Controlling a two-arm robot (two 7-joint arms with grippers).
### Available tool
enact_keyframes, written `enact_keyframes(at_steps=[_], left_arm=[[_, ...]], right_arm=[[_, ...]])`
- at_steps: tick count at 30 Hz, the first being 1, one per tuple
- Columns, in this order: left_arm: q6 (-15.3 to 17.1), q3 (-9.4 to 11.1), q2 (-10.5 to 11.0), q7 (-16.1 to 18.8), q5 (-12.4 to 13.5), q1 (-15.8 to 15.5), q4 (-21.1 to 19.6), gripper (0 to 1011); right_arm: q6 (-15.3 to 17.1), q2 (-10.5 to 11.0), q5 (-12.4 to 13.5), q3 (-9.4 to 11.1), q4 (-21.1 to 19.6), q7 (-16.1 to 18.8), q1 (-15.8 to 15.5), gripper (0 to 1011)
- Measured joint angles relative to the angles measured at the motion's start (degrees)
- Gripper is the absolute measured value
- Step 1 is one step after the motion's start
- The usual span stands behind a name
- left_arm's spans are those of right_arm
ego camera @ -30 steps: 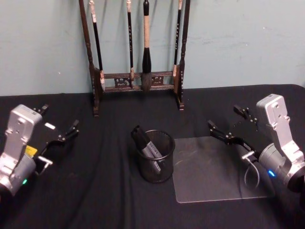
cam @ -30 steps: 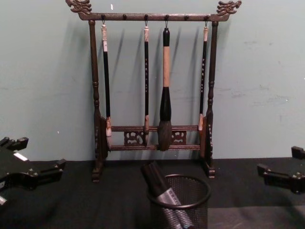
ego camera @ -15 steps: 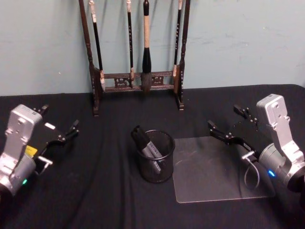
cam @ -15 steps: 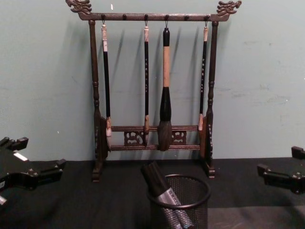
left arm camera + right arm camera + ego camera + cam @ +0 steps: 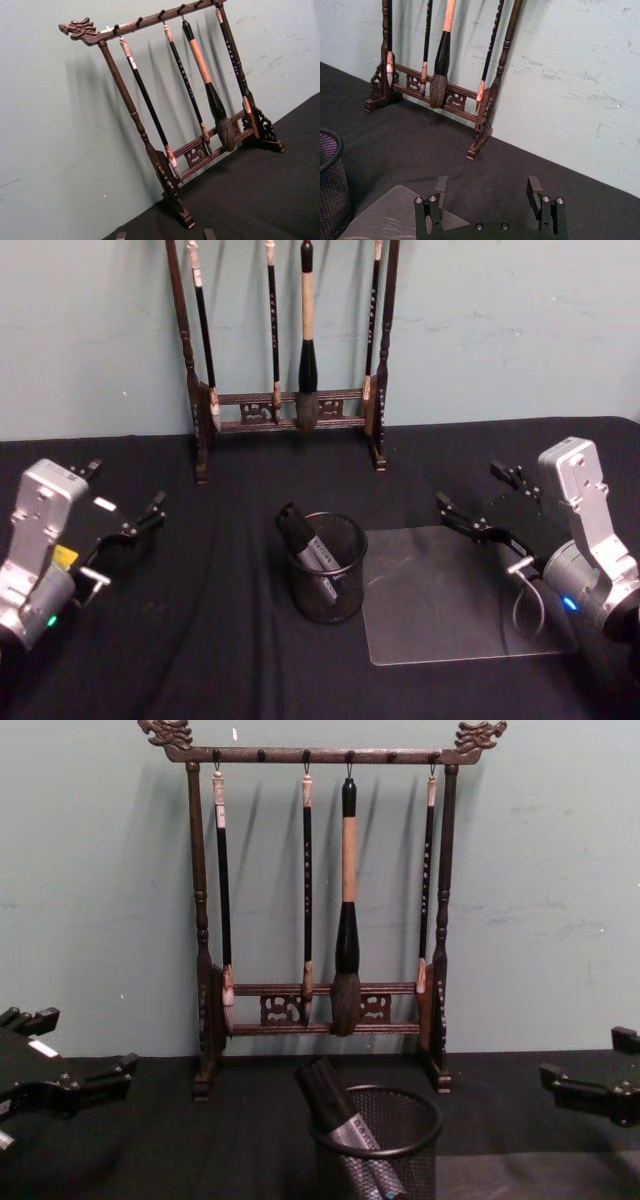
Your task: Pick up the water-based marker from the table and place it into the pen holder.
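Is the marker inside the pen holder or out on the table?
Inside: the marker leans in the pen holder, top poking above the rim.

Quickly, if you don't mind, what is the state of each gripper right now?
Left gripper: open, holding nothing, above the table's left side.
Right gripper: open, holding nothing, over the clear mat.

The marker leans inside the pen holder, brush rack behind, clear mat right.
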Motion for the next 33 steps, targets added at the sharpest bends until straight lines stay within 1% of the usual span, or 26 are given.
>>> enact_keyframes(at_steps=[33], left_arm=[[0.0,0.0,0.0,0.0,0.0,0.0,0.0,1001]], right_arm=[[0.0,0.0,0.0,0.0,0.0,0.0,0.0,1002]])
